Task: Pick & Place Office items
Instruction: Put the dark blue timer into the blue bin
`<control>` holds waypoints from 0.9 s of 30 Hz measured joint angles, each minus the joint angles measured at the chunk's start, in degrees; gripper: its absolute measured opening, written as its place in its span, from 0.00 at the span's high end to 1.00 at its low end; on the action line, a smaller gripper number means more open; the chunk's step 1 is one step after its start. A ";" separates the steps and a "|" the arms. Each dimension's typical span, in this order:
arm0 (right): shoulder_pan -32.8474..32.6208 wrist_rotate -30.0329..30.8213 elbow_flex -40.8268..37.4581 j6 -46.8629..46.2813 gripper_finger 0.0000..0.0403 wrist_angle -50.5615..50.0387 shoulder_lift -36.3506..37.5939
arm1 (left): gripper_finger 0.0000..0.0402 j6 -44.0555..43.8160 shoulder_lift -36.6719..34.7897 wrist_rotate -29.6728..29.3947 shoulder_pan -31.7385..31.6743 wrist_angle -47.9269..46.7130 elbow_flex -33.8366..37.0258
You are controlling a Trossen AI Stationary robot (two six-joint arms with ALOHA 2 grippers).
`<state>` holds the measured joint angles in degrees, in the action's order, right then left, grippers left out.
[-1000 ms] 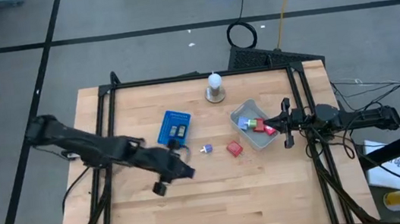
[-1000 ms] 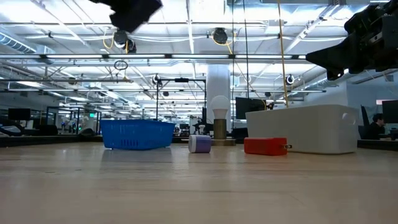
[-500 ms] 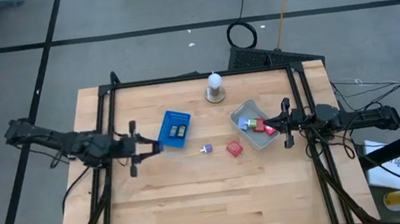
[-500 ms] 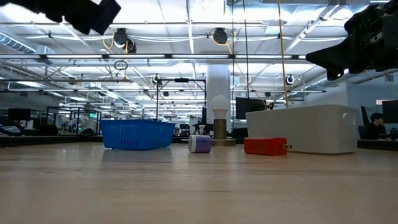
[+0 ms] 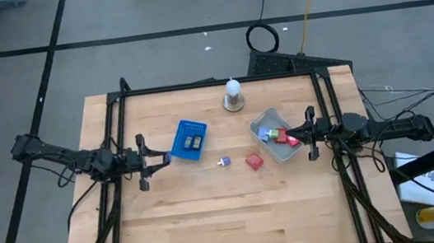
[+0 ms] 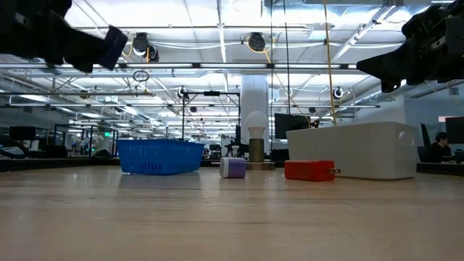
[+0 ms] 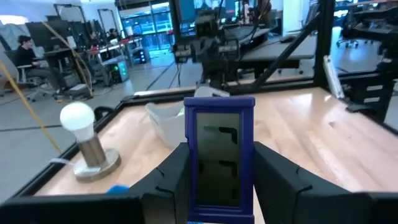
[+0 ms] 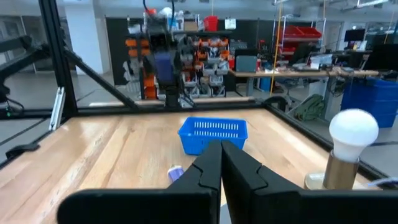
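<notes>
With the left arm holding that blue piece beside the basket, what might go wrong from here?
The left tool grips the blue framed piece only by its lower sides, so it might tilt or slip. It sits beside the blue basket, so a release here would probably miss. The red block and purple-white bit remain on the table.

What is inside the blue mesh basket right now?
In the high view the blue mesh basket holds two dark rectangular pieces side by side. Its walls hide them in the low view; anything beneath them cannot be seen.
</notes>
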<state>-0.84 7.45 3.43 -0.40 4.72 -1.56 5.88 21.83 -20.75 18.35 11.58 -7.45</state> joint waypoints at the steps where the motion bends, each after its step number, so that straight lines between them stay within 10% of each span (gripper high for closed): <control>1: 0.00 0.02 -0.34 0.11 1.00 0.62 -0.02 | 0.67 -0.04 -0.25 -0.36 0.00 0.78 1.10; 27: 0.00 0.02 -0.82 0.47 1.00 1.08 -0.02 | 0.67 -4.55 -0.47 -7.43 -0.51 5.57 5.61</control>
<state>-0.84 7.46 2.61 0.07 5.80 -1.58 1.33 21.36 -28.18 17.84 17.15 -1.84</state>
